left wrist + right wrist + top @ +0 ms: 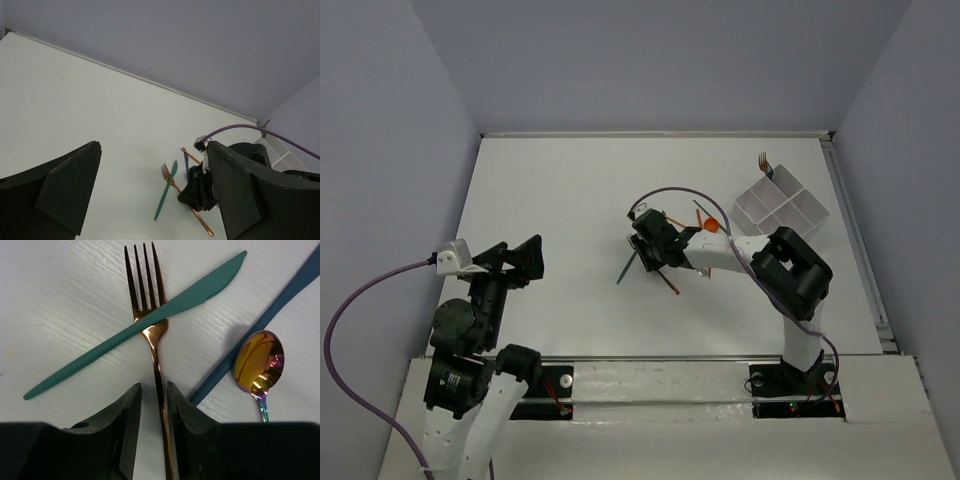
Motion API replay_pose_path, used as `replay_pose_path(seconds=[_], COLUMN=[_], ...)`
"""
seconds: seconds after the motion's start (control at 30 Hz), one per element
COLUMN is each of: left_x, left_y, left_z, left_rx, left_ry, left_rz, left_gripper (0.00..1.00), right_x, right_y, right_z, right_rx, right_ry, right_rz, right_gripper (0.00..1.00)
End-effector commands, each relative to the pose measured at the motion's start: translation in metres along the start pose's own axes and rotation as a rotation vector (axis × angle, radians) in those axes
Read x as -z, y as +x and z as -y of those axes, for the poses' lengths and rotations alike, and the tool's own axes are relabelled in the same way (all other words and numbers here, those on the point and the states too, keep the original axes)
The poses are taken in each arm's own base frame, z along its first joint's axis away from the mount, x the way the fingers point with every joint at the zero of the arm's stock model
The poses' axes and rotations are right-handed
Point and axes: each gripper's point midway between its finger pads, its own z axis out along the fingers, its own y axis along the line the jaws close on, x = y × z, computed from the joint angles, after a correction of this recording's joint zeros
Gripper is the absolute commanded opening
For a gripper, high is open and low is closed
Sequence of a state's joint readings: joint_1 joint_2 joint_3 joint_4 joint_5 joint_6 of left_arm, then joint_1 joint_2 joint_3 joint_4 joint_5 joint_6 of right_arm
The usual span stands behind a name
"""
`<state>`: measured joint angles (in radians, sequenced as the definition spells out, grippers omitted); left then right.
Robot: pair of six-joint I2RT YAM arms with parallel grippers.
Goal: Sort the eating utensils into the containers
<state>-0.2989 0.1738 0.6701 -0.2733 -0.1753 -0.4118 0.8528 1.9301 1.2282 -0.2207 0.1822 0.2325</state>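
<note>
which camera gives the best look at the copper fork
The right wrist view: the copper fork fills the frame, tines clear, a teal knife across its neck, its handle between the open fingers of the right gripper. The left wrist view shows it small, partly behind that gripper. The top view shows only an orange sliver.

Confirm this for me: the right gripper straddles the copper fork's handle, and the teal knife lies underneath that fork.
One detail is wrong: the teal knife lies on top of the copper fork, crossing it just below the tines, not underneath it. The right wrist view shows this. The right gripper does straddle the fork's handle.
</note>
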Motion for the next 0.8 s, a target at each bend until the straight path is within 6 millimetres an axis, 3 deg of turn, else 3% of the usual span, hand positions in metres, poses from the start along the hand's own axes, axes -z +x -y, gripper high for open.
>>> replay_pose_path(seconds=[0.0, 0.2, 0.27, 0.3, 0.37, 0.43, 0.77], left_x=[-0.003, -0.002, -0.002, -0.002, -0.002, -0.002, 0.0], left_y=[-0.011, -0.011, -0.011, -0.011, -0.011, -0.012, -0.014], left_z=[0.006, 0.006, 0.006, 0.006, 0.006, 0.007, 0.007], left_rx=[-0.006, -0.008, -0.008, -0.006, -0.006, -0.007, -0.004], left_ry=[0.024, 0.026, 0.026, 0.026, 0.026, 0.03, 0.033], left_rz=[0.043, 0.042, 0.042, 0.043, 0.043, 0.047, 0.053], left_gripper=[0.99, 0.99, 0.99, 0.99, 0.99, 0.99, 0.99], right_x=[0.003, -0.001, -0.008, -0.009, -0.009, -0.008, 0.034], right_y=[0.003, 0.002, 0.009, 0.012, 0.015, 0.017, -0.009], right_z=[0.002, 0.0, 0.001, 0.0, -0.002, 0.001, 0.032], right_rx=[-0.003, 0.015, 0.019, 0.018, 0.018, 0.012, 0.125], right_ry=[0.018, 0.013, 0.025, 0.014, 0.002, 0.014, 0.181], right_rz=[-0.018, -0.036, -0.062, -0.07, -0.073, -0.072, -0.064], right_gripper=[0.31, 0.33, 0.27, 0.17, 0.07, 0.07, 0.07])
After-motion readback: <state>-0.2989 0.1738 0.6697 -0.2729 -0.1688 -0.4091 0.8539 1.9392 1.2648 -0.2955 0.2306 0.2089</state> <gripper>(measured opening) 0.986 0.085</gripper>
